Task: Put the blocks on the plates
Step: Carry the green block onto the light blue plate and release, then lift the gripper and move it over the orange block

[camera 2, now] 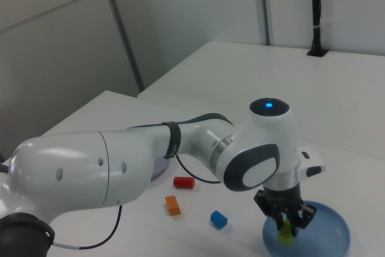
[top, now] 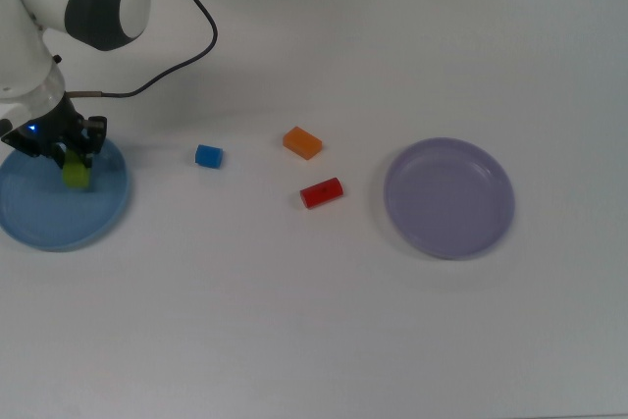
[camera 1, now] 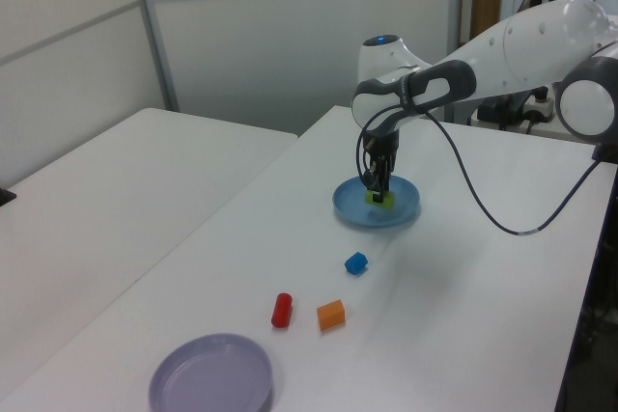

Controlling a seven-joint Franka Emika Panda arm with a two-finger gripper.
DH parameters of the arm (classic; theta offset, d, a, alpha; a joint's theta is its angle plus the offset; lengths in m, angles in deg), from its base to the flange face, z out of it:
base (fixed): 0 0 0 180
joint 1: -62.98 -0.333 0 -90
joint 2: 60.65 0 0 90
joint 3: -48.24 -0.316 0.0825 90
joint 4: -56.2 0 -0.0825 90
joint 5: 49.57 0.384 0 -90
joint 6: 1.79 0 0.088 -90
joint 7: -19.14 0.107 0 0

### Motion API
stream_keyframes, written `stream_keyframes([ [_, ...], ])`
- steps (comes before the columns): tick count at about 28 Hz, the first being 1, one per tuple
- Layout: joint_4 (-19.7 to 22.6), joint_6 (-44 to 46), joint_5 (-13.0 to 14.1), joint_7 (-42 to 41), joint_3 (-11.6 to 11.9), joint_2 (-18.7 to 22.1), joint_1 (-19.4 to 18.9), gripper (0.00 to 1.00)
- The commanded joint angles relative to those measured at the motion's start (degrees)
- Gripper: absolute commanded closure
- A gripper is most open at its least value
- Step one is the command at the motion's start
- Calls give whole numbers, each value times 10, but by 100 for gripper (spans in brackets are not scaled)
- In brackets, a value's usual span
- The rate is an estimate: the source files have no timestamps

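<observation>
- Gripper (top: pixel 71 159): positioned over the light blue plate (top: pixel 39 218), fingers closed on the green bar (top: pixel 76 175); the right view shows the bar (camera 2: pixel 286 233) clamped between the 2 fingers
- Green bar: held low over the plate's inner area, on the side of the plate nearer the other blocks; whether it touches the plate surface cannot be told
- Light blue plate: sits at the top view's far left edge, on the white table (top: pixel 324 321)
- Blue cube (top: pixel 208 156): on the table, near the light blue plate's right in the top view, apart from its rim
- Orange bar (top: pixel 302 142): on the table, between the 2 plates, well apart from each
- Red cylinder (top: pixel 321 192): lying on its side just below the orange bar in the top view, not touching it
- Lavender plate (top: pixel 448 198): on the top view's right, holding 0 blocks
- Black cable (top: pixel 186 46): runs from the arm across the table in the top view
</observation>
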Motion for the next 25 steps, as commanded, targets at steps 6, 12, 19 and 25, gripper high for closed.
stream_keyframes([
  [6, -8, -5, 2, -1, 2, 1, -2, 8],
  [12, -6, 1, 10, 0, -6, 33, -7, 0],
  [19, -1, 61, 5, -4, -47, 57, -48, 0],
  [25, 10, 132, 1, -64, -64, 69, -102, 0],
])
